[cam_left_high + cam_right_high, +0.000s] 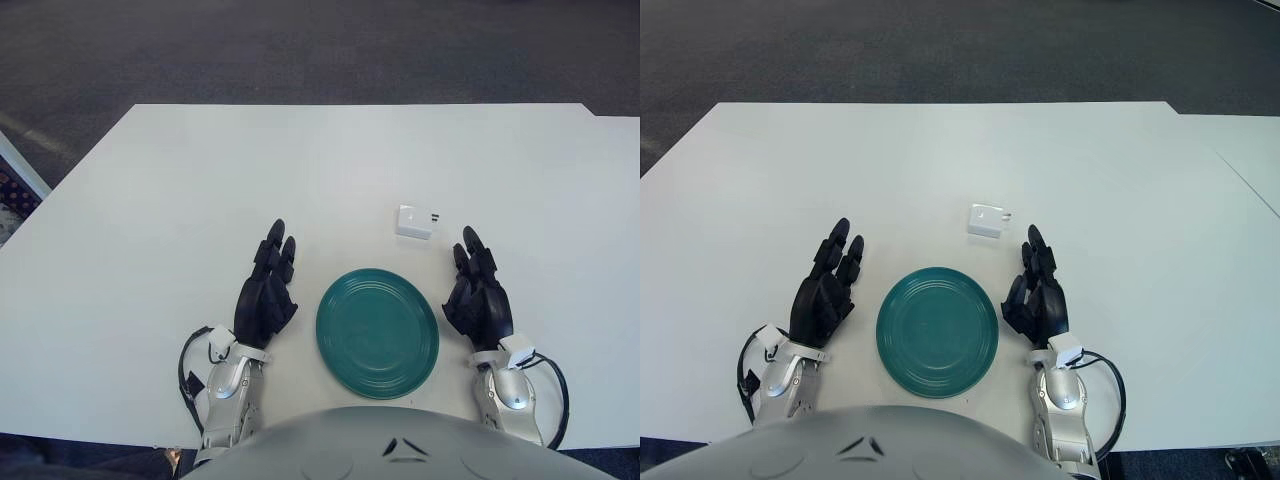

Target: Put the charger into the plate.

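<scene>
A small white charger (pixel 416 220) lies on the white table, just beyond the teal plate (pixel 378 332) and slightly to its right. The plate is empty and sits near the table's front edge between my hands. My left hand (pixel 268 288) rests flat on the table to the left of the plate, fingers stretched out, holding nothing. My right hand (pixel 478 290) rests flat to the right of the plate, fingers stretched out, empty, a short way in front of and to the right of the charger.
The white table (pixel 300 170) stretches far and to both sides. A second table edge adjoins at the right (pixel 1250 190). Dark carpet lies beyond the far edge.
</scene>
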